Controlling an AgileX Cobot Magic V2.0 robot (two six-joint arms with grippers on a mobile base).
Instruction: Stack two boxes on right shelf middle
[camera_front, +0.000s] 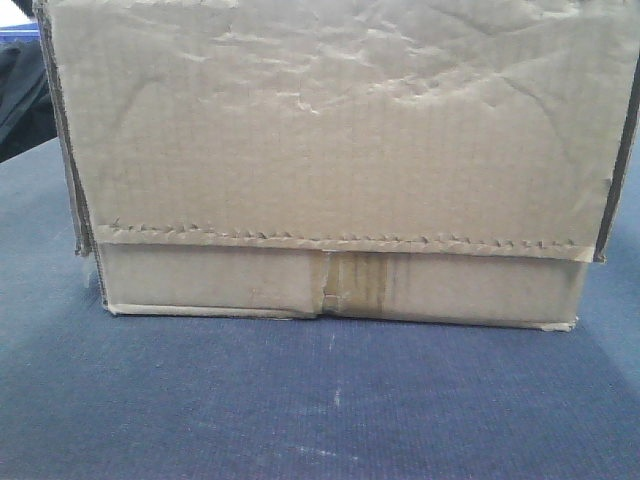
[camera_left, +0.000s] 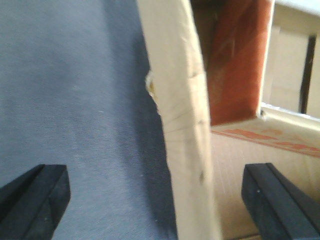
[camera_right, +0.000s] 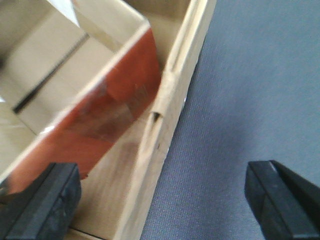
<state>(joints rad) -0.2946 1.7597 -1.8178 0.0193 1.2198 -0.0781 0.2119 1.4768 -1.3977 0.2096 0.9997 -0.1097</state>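
One brown corrugated box (camera_front: 330, 140) fills the front view, its wrinkled face, zigzag-edged flap and taped seam towards me. It rests on dark blue cloth. My left gripper (camera_left: 157, 205) is open and straddles the box's left wall (camera_left: 182, 125), one finger over the cloth and the other inside the box. On the other side, my right gripper (camera_right: 162, 205) is open astride the right wall (camera_right: 170, 100), with one finger inside and one outside. Inside the box the orange-red glossy side of a second, smaller box shows. The shelf is out of view.
The blue cloth surface (camera_front: 320, 400) spreads in front of the box and along both sides. A dark black shape (camera_front: 20, 90) and a strip of blue (camera_front: 15, 35) lie at the far left behind the box.
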